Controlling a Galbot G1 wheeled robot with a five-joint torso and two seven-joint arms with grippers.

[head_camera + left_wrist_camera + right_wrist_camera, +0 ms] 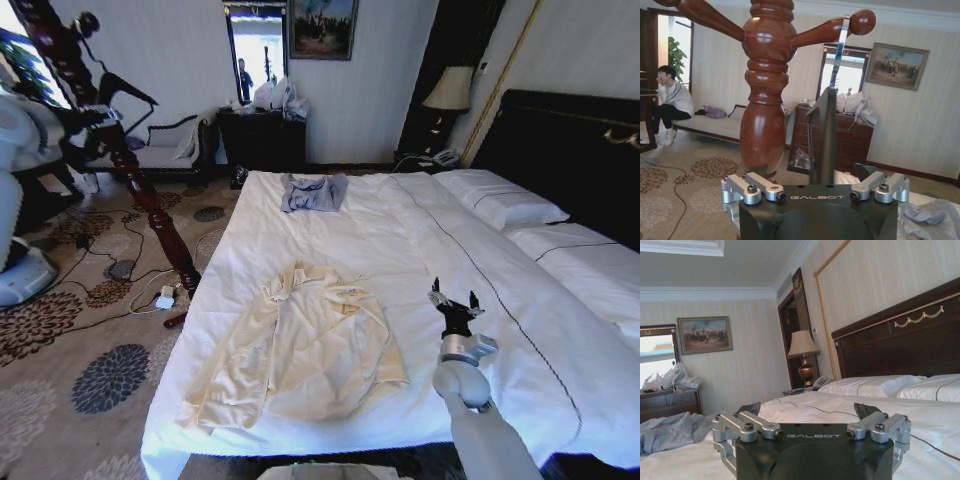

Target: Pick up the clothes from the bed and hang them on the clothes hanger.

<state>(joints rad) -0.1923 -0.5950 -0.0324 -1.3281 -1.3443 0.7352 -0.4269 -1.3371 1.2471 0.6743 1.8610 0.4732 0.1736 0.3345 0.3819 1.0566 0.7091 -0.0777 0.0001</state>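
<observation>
The cream clothes (300, 345) lie spread flat on the bed (400, 240), near its foot edge. My right gripper (455, 305) hovers open over the white duvet to the right of them, with nothing between its fingers (747, 408). At the far left my left gripper (100, 116) is raised beside the wooden post. The black clothes hanger (827, 135) hangs edge-on by its metal hook (840, 45) from a peg of that post. It sits just ahead of the left gripper (812, 172), in line with the gap between its open fingers.
A small grey-blue garment (313, 192) lies at the far side of the bed. The reddish-brown post (130, 160) leans by the bed's left corner, with cables and a power strip (165, 297) on the carpet. Pillows (500, 200), headboard (570, 150) and lamp (448, 90) are on the right.
</observation>
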